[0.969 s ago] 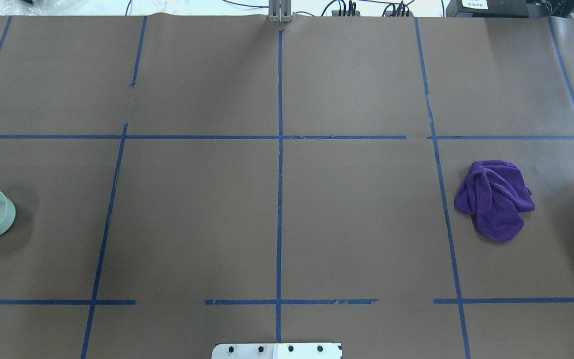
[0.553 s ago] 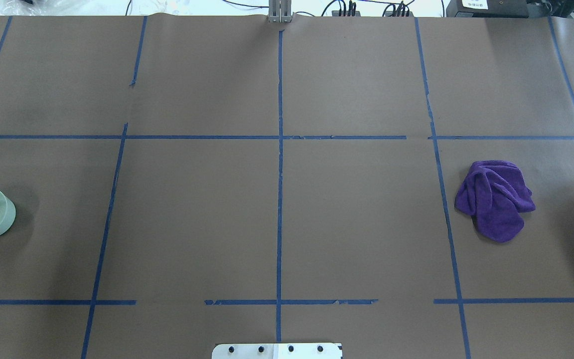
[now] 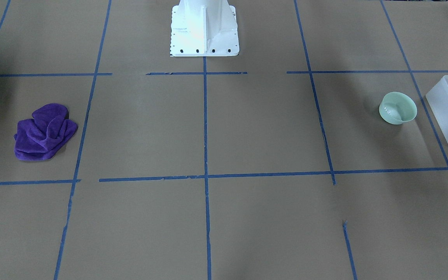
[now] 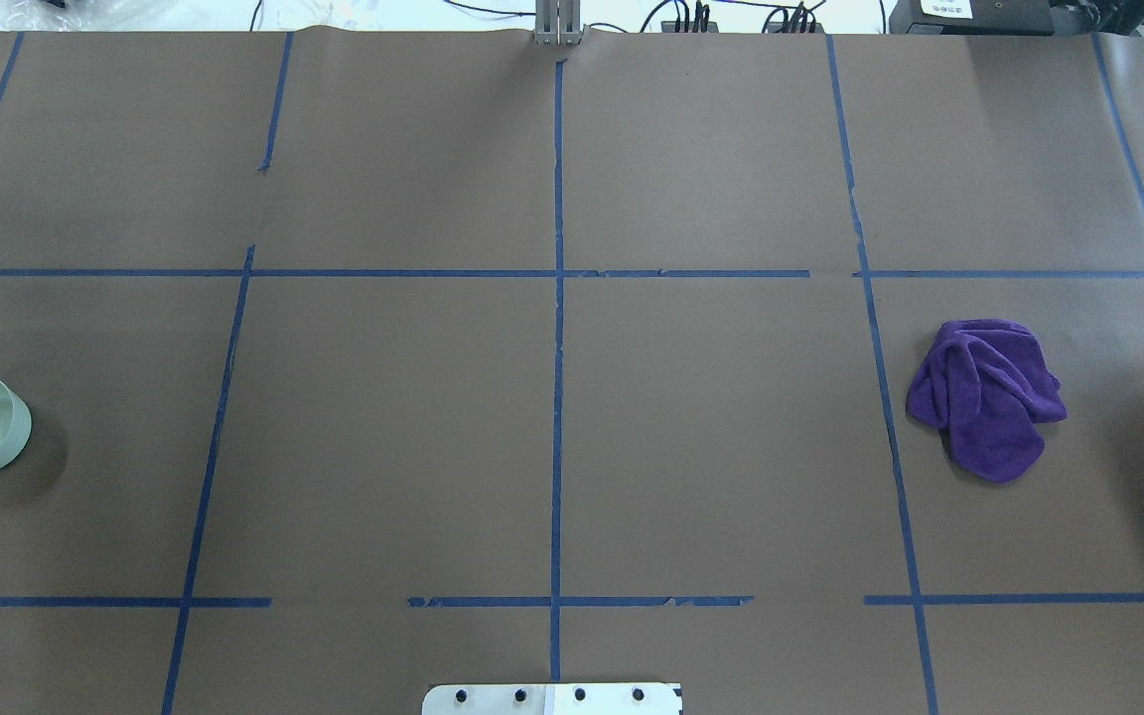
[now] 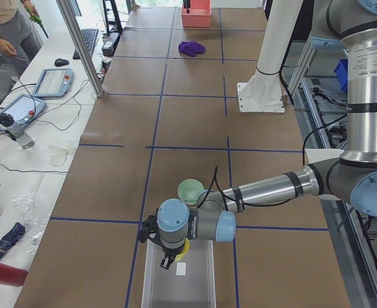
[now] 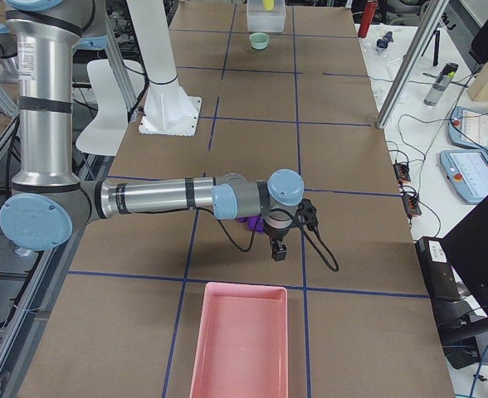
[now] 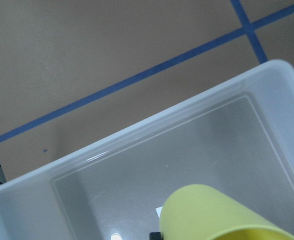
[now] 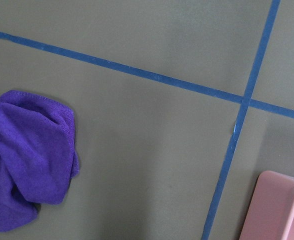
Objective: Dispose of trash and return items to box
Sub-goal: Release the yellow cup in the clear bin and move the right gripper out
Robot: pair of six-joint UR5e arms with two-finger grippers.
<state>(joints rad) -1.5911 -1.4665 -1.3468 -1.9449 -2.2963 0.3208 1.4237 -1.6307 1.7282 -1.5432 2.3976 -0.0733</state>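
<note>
The cup (image 7: 212,212) is at the left pincer (image 5: 168,262), over the inside of the box (image 7: 137,135). The bowl (image 3: 398,108) stands on the worktop (image 3: 263,128) near the box. The right pincer (image 6: 278,249) hovers by the cloth (image 8: 27,155). The left pincer is nearly shut, on the cup, but I cannot tell how far the right pincer is open.

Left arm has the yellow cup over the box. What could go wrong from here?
1. The yellow cup hangs tilted at the left claw, above the box and near its end wall. If released from this height it may bounce, roll or clip the rim.
2. The mint bowl sits close beside the box on the table. A low swing of the left arm on its way out might knock it.
</note>
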